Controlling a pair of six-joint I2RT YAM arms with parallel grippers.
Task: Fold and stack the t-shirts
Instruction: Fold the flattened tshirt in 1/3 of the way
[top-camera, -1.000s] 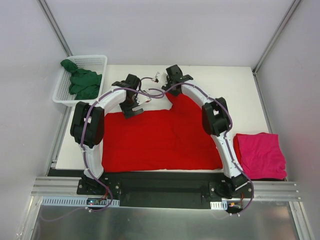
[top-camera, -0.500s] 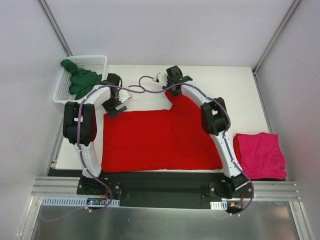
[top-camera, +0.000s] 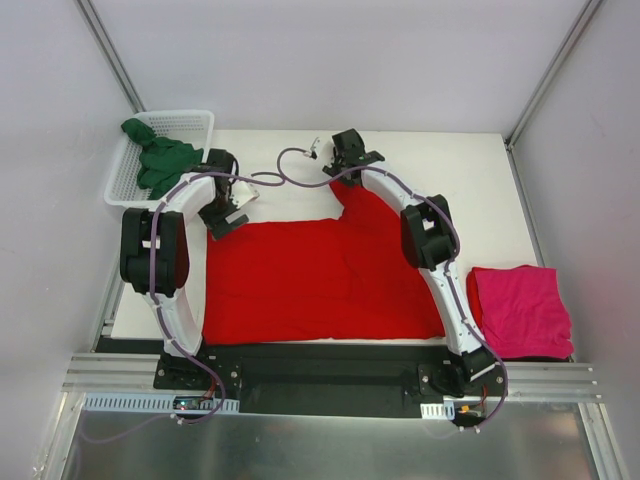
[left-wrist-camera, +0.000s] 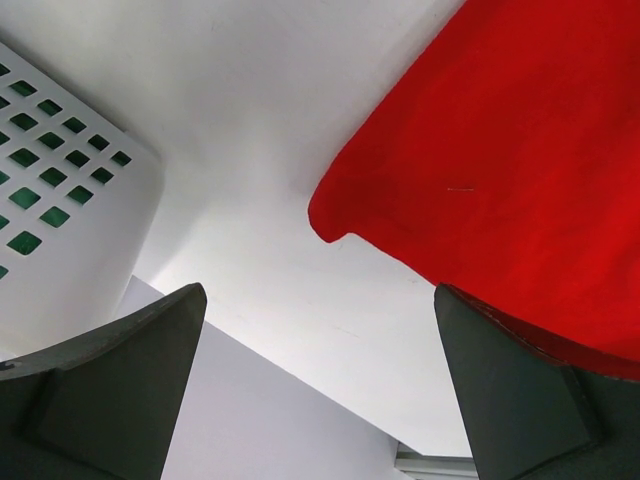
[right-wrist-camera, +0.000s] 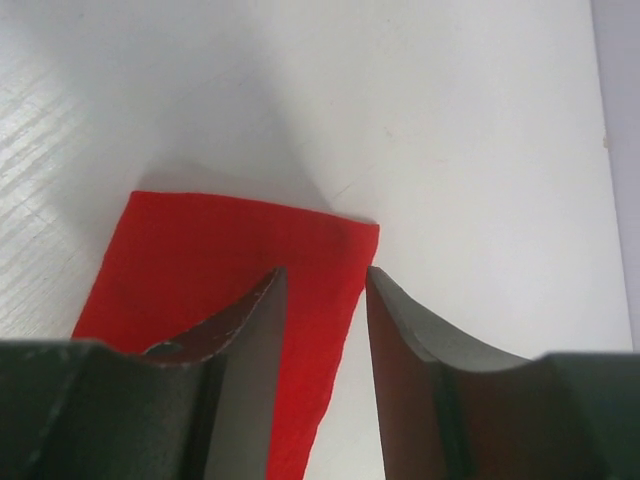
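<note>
**White tabletop, soft tees: where to take hold**

White and smooth, the table (top-camera: 450, 170) carries everything. Nearest, the red t-shirt (top-camera: 320, 280) lies spread flat, a matte, limp knit with rounded corners. It looks light and should sag and drag unless pinched at a corner or hem. At the near right sits the magenta-pink t-shirt (top-camera: 520, 310), folded to a rough square. Farther back, the right gripper (right-wrist-camera: 325, 275) stands astride a narrow red strip, jaws part-way apart, with no cloth bunched between them. The left gripper (left-wrist-camera: 318, 295) hovers spread wide and empty, just beside the shirt's far-left corner. Farthest left, the dark green t-shirt (top-camera: 165, 165) lies crumpled in a stiff white mesh basket (top-camera: 190, 125).
</note>
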